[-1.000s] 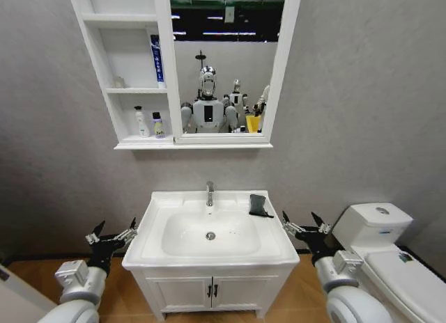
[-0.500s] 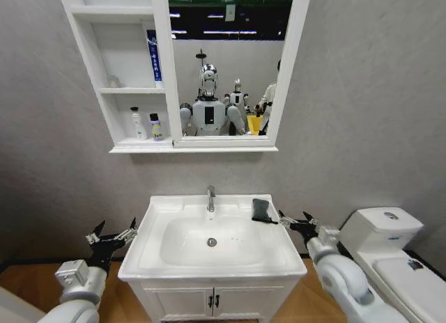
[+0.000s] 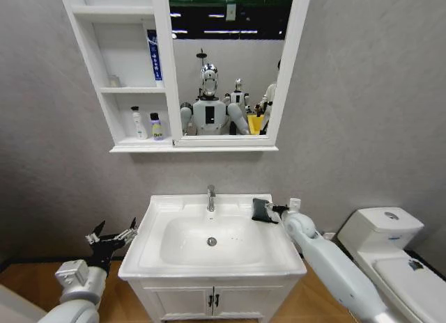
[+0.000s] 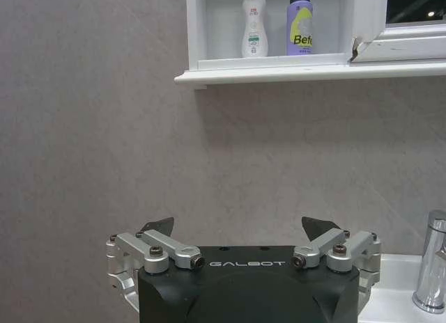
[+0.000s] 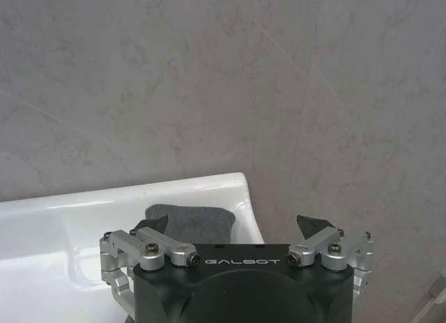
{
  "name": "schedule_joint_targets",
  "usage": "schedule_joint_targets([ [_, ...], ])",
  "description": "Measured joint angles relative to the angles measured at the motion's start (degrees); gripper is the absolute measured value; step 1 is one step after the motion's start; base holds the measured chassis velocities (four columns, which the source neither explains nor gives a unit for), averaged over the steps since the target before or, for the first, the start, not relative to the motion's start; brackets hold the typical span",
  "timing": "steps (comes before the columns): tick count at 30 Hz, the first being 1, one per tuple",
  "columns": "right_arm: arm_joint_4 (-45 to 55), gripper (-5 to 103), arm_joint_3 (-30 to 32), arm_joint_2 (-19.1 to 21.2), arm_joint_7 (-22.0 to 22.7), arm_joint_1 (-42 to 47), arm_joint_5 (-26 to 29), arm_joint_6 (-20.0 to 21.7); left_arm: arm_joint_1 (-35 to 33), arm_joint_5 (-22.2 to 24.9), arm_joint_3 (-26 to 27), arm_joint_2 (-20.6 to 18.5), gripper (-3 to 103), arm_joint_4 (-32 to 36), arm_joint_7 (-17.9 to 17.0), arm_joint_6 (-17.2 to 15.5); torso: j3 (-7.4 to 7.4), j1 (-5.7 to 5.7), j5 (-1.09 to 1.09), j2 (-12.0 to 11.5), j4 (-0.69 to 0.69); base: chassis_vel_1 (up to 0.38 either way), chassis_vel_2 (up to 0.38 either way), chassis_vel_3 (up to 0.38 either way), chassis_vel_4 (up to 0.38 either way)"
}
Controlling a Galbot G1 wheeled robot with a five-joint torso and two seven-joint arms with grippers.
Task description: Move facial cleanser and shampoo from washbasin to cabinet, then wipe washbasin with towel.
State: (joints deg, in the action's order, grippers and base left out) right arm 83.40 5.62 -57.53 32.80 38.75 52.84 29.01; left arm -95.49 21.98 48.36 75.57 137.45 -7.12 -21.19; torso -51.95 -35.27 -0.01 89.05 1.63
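Towel (image 3: 260, 210) is what remains for me: it lies folded on the far right corner of the washbasin (image 3: 157, 257), just right of the chrome tap (image 3: 210, 197), and the wiping has not begun. The moving part looks done, as I judge it: two bottles, a white one (image 3: 139, 123) and a purple one (image 3: 157, 126), stand side by side in the lowest niche of the cabinet (image 3: 104, 72), up on the wall to the left of the mirror, and I see no bottle on the basin's rim. My right gripper (image 3: 278, 210) reaches in from the right, just beside the towel, its fingers spread apart and not gripping the cloth. My left gripper (image 3: 111, 238) hangs low at the basin's near left, fingers apart too, holding nothing.
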Motion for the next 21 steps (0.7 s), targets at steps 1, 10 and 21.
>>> schedule_joint_targets([
  [1, 0.00, 100, 0.00, 0.00, 0.00, 0.00, 0.00, 0.00, 0.00, 0.00, 0.00, 0.00, 100, 0.00, 0.00, 0.00, 0.00, 0.00, 0.00, 0.00, 0.00, 0.000, 0.000, 0.000, 0.000],
  [10, -5.82, 100, -2.41, -2.59, -2.94, -3.22, 0.66, -0.90, 0.00, 0.00, 0.00, 0.00, 100, 0.00, 0.00, 0.01, 0.00, 0.01, 0.00, 0.00, 0.02, 0.000, 0.000, 0.000, 0.000],
  [21, -9.81, 100, -2.86, -5.76, -3.45, -4.28, -0.43, -0.01, 0.00, 0.00, 0.00, -0.01, 100, 0.00, 0.00, 0.00, 0.00, 0.01, 0.01, 0.00, 0.01, 0.000, 0.000, 0.000, 0.000],
])
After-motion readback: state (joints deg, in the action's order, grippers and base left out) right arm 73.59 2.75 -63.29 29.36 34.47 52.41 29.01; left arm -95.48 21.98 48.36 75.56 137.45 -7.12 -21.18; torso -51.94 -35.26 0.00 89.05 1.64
